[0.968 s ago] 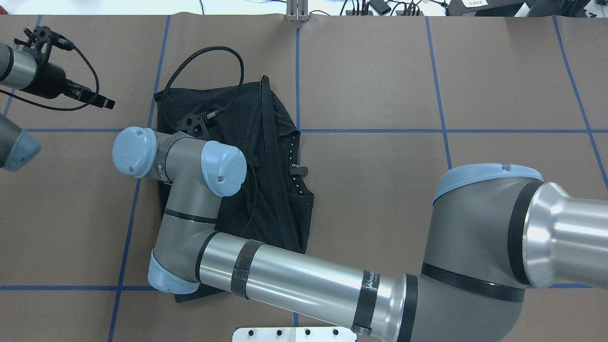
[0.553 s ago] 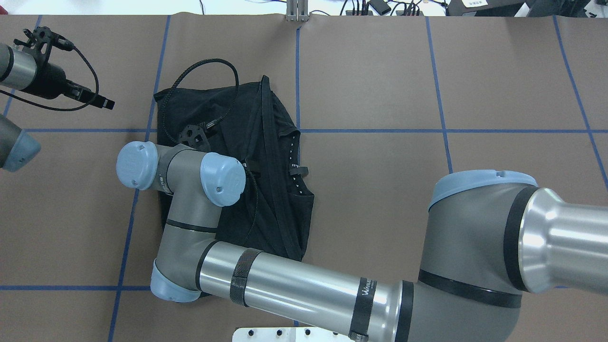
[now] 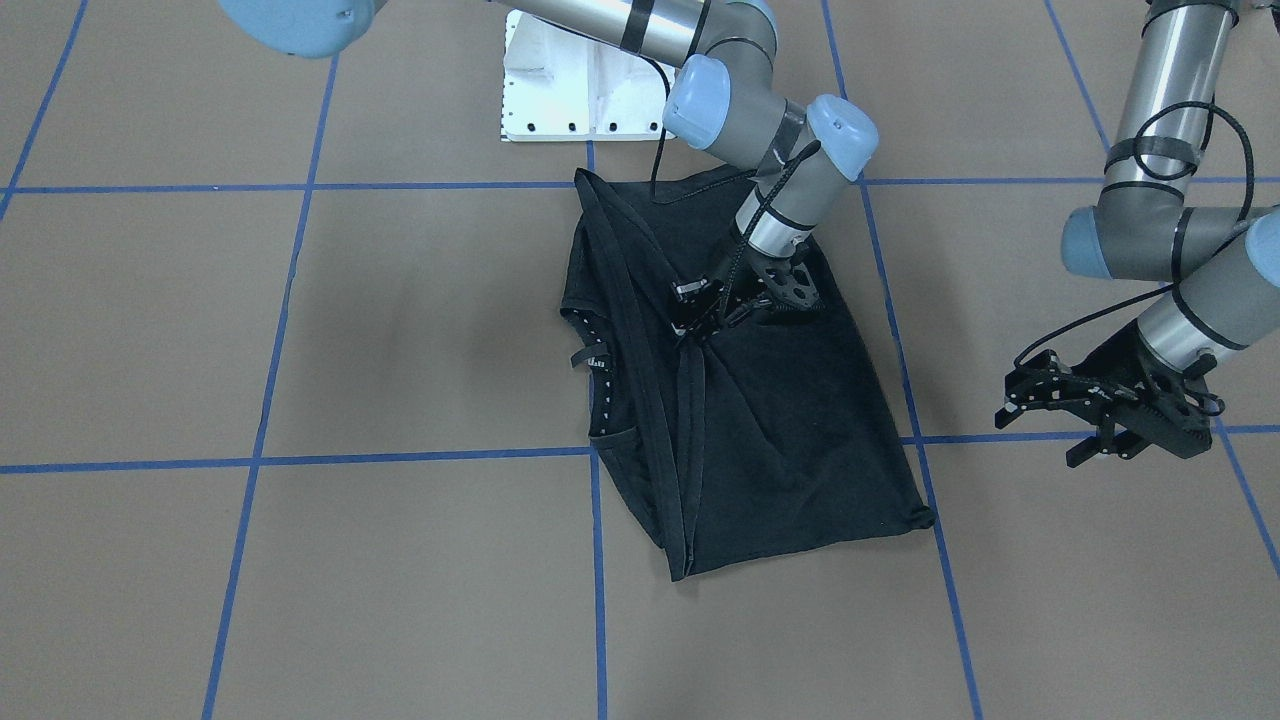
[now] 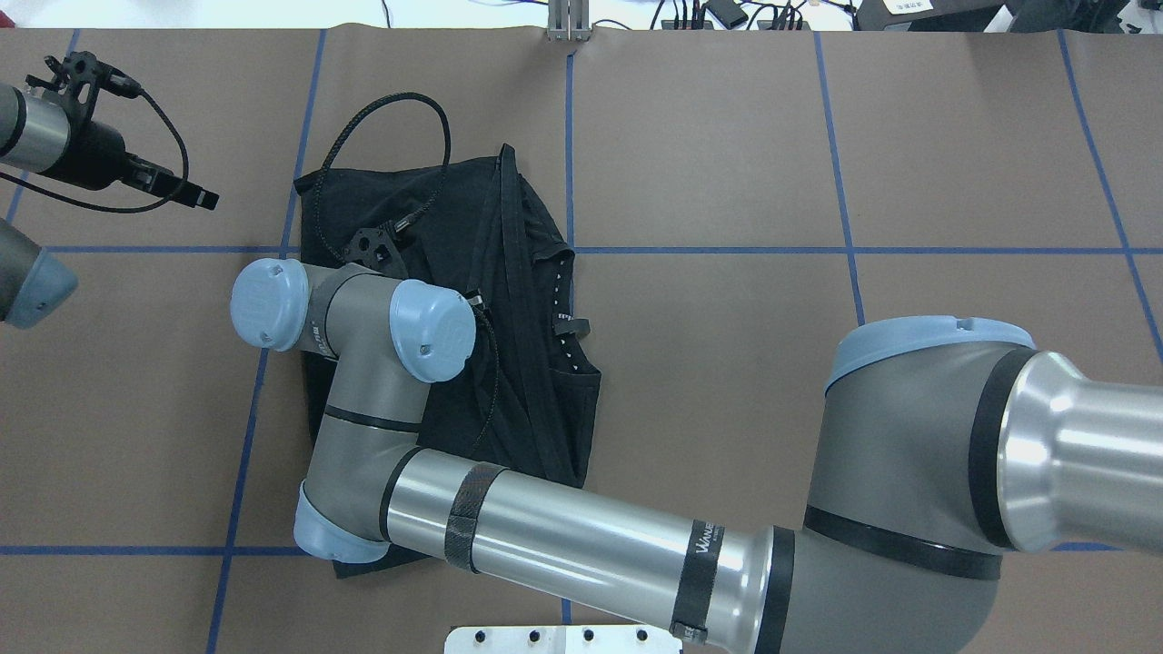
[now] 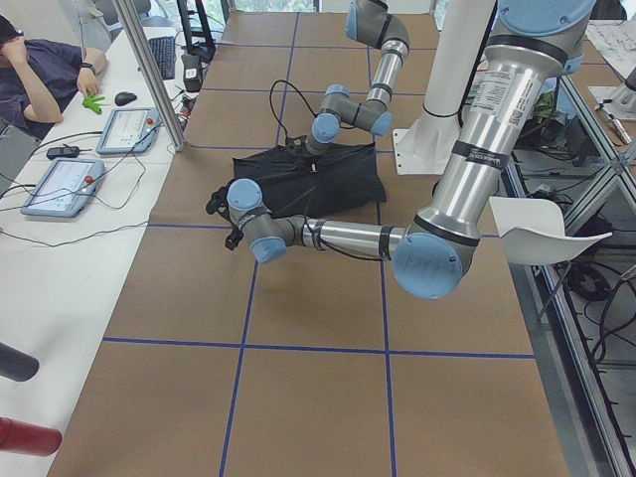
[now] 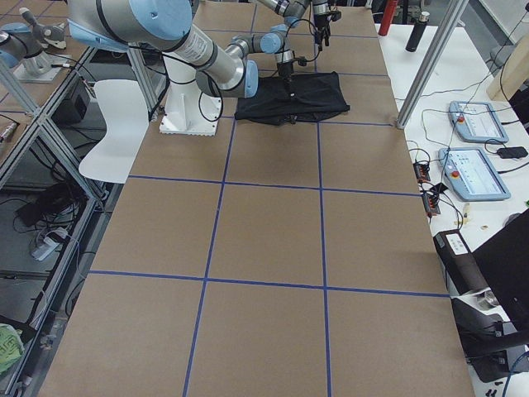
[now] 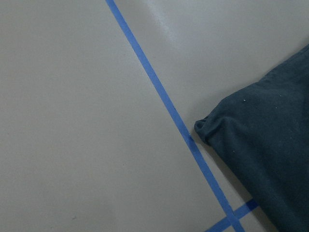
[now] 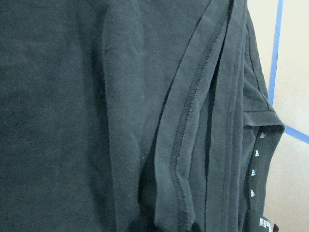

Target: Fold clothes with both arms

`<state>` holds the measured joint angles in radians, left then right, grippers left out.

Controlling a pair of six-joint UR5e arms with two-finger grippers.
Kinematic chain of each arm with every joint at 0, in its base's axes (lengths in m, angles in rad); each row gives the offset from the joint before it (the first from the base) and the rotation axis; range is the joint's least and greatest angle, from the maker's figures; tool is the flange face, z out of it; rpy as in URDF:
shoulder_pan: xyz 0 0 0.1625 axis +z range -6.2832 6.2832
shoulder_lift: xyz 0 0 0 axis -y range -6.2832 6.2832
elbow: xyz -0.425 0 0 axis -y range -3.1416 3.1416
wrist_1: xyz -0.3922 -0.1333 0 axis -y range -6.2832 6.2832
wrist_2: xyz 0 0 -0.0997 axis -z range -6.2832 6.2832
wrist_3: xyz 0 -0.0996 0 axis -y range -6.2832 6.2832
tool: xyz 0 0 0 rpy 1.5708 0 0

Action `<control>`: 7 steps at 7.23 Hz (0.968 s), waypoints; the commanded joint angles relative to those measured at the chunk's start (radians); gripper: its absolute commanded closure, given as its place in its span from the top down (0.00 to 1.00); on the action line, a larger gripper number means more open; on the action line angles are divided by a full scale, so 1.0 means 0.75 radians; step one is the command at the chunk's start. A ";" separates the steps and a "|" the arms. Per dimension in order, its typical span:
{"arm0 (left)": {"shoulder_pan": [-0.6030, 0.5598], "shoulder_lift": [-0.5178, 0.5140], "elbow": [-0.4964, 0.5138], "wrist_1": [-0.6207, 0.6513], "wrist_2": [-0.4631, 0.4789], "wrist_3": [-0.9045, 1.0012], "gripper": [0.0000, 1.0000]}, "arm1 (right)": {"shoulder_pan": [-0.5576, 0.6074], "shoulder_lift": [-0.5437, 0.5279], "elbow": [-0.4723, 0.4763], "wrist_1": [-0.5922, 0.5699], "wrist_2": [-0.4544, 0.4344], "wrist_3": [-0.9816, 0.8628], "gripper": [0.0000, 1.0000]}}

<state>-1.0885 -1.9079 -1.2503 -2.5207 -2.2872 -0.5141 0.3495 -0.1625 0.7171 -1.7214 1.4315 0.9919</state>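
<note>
Brown table (image 3: 300, 320), black T-shirt (image 3: 790, 420), right pincer (image 3: 700, 315) seen front-on, hidden overhead

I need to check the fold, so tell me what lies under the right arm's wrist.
The black T-shirt lies under the right gripper, on the brown table. From overhead the right arm covers the shirt's middle; whether the jaws pinch cloth cannot be seen.

You're working in a robotics lab: robot arms (image 5: 477, 129) stand at a table (image 5: 318, 407) gridded with blue tape (image 5: 241, 345), a metal frame post (image 5: 151, 75) at eleven o'clock, and control tablets (image 5: 62, 186) at nine on the side bench (image 5: 40, 288).
</note>
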 commanded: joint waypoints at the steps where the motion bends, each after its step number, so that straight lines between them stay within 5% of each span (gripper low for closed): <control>1: -0.001 -0.001 -0.002 -0.002 0.000 -0.002 1.00 | 0.015 -0.002 0.003 -0.004 0.002 -0.044 0.29; 7: 0.001 0.001 0.002 -0.002 0.000 0.000 1.00 | -0.004 -0.125 0.334 -0.259 0.010 -0.103 0.34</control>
<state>-1.0880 -1.9069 -1.2495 -2.5211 -2.2872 -0.5140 0.3498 -0.2350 0.9265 -1.9034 1.4388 0.9147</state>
